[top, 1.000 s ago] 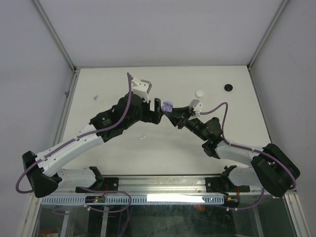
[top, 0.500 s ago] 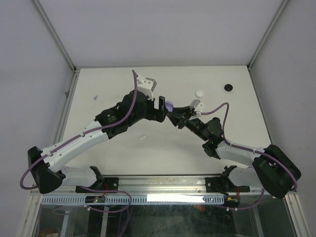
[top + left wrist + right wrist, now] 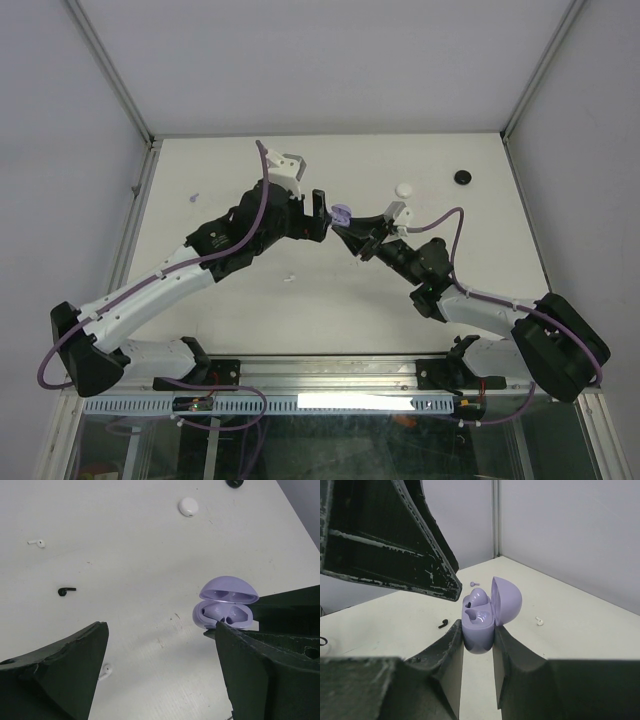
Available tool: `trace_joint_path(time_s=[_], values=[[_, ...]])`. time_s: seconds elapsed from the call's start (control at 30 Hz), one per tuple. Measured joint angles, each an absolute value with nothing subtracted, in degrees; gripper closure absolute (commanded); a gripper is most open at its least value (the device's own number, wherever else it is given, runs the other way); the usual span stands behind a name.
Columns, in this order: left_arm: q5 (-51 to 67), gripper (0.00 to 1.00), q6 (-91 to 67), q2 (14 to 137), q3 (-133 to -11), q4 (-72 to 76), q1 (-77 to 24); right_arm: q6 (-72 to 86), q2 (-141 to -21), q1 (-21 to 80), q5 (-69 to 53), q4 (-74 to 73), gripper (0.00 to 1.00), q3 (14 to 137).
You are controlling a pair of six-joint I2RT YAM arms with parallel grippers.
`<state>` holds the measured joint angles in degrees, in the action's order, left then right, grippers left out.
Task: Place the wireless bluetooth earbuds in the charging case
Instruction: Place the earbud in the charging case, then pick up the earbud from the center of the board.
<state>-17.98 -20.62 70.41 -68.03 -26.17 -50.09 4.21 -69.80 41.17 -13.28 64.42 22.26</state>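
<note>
Right gripper [image 3: 477, 636] is clamped narrow on the lilac charging case [image 3: 481, 615], pinching its lower shell from both sides near the middle of the table [image 3: 230, 160], lid hinged up and one glossy hollow empty and a lilac earbud in the other. Loose on the tabletop, well apart from the case, lie a black earbud [image 3: 65, 591] and a white earbud [image 3: 37, 543]. Left gripper [image 3: 160, 645] is spread wide with nothing between its fingers, a second white earbud [image 3: 105, 670] just beside one of them, and it's eased back a touch leftward since half a second ago while the case hasn't budged
</note>
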Motion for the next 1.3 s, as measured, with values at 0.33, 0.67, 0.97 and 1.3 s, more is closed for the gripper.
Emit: trace_joint_path(time_s=[0.33,0.67,0.97,1.3], values=[[-18.00,0.11,-20.62,69.34,-67.33,-26.20,-49.39,4.21,-69.80,41.17,-13.32,64.42,1.00,22.26],[-17.32,0.11,-20.58,67.00,-65.32,-26.39,-44.64,4.21,-69.78,41.17,-13.30,63.70,1.00,22.26],[-16.10,0.11,-19.44,68.69,-61.87,-28.38,-32.05,3.44,-66.30,41.10,-11.60,56.73,1.00,21.76],[-16.21,0.13,-17.10,81.01,-62.02,-28.77,-13.98,1.43,-64.97,39.79,-10.09,54.41,1.00,18.87]])
